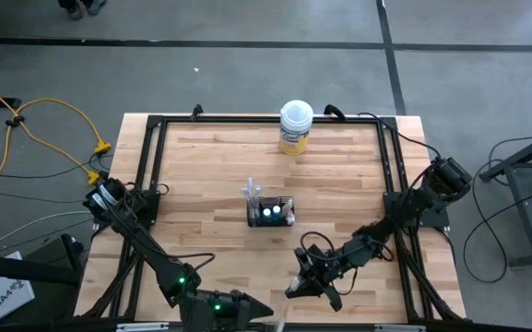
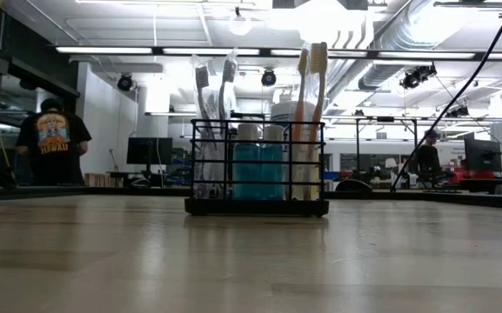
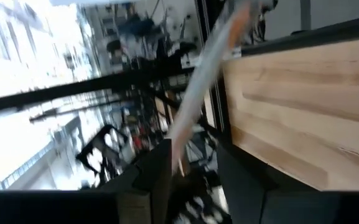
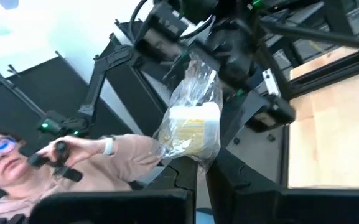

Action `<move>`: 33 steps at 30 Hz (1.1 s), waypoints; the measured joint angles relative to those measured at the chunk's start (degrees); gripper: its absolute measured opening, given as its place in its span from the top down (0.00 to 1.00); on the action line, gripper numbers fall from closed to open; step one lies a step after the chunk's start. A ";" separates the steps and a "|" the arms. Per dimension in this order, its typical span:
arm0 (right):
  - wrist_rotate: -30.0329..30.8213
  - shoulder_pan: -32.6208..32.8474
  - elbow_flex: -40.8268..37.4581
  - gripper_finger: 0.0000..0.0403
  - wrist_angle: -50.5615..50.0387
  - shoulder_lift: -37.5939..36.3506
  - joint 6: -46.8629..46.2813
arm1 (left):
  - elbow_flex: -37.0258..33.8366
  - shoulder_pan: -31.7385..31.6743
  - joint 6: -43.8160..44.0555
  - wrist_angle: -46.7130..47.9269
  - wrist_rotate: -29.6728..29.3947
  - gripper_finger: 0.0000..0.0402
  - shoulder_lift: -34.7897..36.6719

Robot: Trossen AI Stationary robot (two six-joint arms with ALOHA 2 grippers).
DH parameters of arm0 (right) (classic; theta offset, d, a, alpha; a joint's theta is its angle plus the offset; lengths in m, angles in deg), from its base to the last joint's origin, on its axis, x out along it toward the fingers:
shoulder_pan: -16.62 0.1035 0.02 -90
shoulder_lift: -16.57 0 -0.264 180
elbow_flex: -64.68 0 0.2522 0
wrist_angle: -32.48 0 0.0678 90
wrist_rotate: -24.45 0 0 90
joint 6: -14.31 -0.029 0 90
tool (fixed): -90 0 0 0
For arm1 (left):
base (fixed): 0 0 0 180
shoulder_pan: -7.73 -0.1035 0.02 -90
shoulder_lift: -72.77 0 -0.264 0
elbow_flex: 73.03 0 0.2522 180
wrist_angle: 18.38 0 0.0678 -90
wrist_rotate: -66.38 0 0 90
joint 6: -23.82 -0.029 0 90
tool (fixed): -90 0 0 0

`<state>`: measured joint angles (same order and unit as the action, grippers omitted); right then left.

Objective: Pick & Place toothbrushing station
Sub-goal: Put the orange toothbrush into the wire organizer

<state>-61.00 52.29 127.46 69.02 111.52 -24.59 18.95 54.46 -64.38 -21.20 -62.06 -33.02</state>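
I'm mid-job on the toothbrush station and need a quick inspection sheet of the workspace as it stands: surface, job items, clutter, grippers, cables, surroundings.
Surface: wooden table inside a black frame, bare around the holder.
Job's things: black wire-mesh holder upright near table centre, holding toothbrushes and two teal tubes.
Clutter: white-lidded yellow tub at the far edge.
Grippers: left gripper at the near edge, a slim wrapped item between its fingers; grip cannot be judged. Right gripper near front right, shut on a clear-wrapped pale packet.
Cables: yellow cable on the floor left of the table.
Surroundings: a person close by the near edge; another person standing beyond the table.
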 joint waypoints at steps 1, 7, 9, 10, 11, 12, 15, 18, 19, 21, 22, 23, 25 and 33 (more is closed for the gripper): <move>0.05 0.32 0.00 0.98 -0.10 0.00 -0.31 | 0.00 0.20 1.27 0.10 -1.42 0.70 -0.01; 4.20 1.22 0.00 0.98 -8.36 -2.77 0.14 | 0.02 1.35 10.51 4.48 -9.53 0.70 0.01; 7.86 1.08 0.00 0.98 -14.69 -5.80 1.46 | 0.02 1.99 15.26 6.31 -10.58 0.70 0.03; 9.86 1.00 0.00 0.98 -17.76 -7.35 2.14 | 0.02 2.36 18.01 7.11 -11.39 0.70 0.02; 11.92 0.96 0.00 0.98 -20.45 -8.91 2.92 | 0.02 2.72 20.70 7.78 -12.22 0.70 0.03; 13.86 0.91 0.00 0.98 -23.10 -10.58 3.58 | 0.02 3.02 23.09 8.21 -13.29 0.70 0.01; 19.10 0.97 0.00 0.98 -30.31 -15.31 5.42 | 0.02 3.79 28.57 9.65 -16.31 0.70 0.03; 24.20 0.84 0.01 0.98 -36.91 -19.02 5.92 | 0.02 4.18 31.63 10.37 -18.56 0.70 0.03; 25.54 0.60 0.00 0.98 -38.82 -19.94 5.90 | 0.02 4.19 32.37 10.62 -19.24 0.70 0.03; 27.59 -0.22 0.02 0.98 -42.11 -21.33 5.92 | 0.02 4.32 33.98 11.07 -20.33 0.70 0.03; 28.15 -0.81 0.00 0.98 -42.84 -21.68 5.94 | 0.02 4.44 34.89 11.53 -20.54 0.70 0.05; 28.41 -1.60 0.02 0.98 -43.53 -21.90 5.99 | 0.02 4.45 35.65 11.81 -20.61 0.70 0.06; 28.28 -3.22 0.02 0.98 -44.66 -21.89 6.77 | 0.02 4.45 36.60 12.25 -21.04 0.70 0.06; 25.35 -8.82 1.43 0.98 -50.40 -21.84 10.57 | 0.02 4.45 38.97 13.44 -24.67 0.70 0.06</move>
<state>-35.65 43.47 128.89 18.62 89.69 -14.02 18.97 58.91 -25.41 -7.76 -86.73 -32.96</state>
